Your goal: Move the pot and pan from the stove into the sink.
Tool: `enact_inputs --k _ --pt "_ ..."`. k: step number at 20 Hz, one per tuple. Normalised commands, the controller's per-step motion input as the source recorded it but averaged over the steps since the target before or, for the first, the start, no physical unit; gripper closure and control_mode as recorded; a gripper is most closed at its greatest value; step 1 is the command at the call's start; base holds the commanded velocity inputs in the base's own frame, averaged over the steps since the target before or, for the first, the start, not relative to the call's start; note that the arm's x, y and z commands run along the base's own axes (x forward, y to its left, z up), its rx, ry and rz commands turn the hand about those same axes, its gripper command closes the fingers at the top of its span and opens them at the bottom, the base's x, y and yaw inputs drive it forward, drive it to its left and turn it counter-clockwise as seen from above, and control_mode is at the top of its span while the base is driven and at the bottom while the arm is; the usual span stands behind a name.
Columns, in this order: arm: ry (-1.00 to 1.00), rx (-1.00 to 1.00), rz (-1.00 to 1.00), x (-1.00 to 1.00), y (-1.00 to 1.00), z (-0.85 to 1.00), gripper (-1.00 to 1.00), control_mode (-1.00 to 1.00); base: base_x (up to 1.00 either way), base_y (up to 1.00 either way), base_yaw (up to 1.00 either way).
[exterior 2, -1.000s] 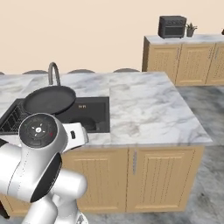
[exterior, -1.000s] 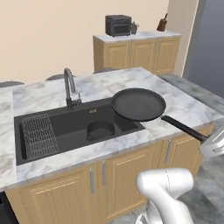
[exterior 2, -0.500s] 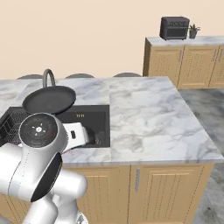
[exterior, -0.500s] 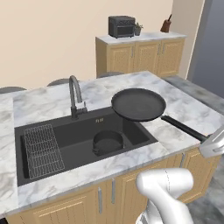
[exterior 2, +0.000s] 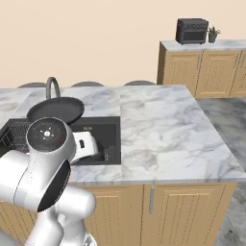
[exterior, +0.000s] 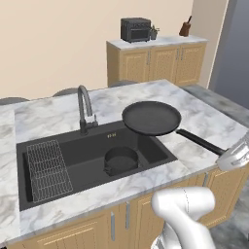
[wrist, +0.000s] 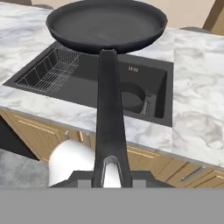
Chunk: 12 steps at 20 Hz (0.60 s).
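Note:
My gripper (wrist: 111, 175) is shut on the end of the long black handle of the pan (wrist: 107, 24). The shallow dark pan (exterior: 151, 117) hangs level above the right rim of the sink (exterior: 73, 153), partly over the marble counter. At the right edge of the left base view my gripper (exterior: 228, 158) holds the handle's tip. The pan (exterior 2: 55, 109) also shows past my arm. The pot (exterior: 120, 159) stands upright on the sink floor, right of the middle, below the pan (wrist: 131, 99). The stove is out of view.
A wire rack (exterior: 46, 170) fills the sink's left side and a dark arched faucet (exterior: 83, 104) rises behind the basin. Marble counter (exterior 2: 163, 129) stretches to the right. Against the far wall, wooden cabinets carry a toaster oven (exterior: 135, 29) and a knife block (exterior: 185, 28).
The base has driven, so the whole scene has shifted and the sink looks closer. The pan stays in my grip, still over the sink's right rim.

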Motion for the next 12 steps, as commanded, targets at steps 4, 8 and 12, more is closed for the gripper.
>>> enact_inputs --k 4,8,12 --pt "0.28 -0.04 0.00 0.23 0.04 -0.20 1.00 -1.00 0.00 0.00 0.00" --pt "0.33 -0.07 0.00 0.18 0.00 -0.14 1.00 -1.00 0.00 0.00 0.00" --pt "0.34 -0.05 0.00 0.33 0.10 -0.14 1.00 -1.00 0.00 0.00 0.00"
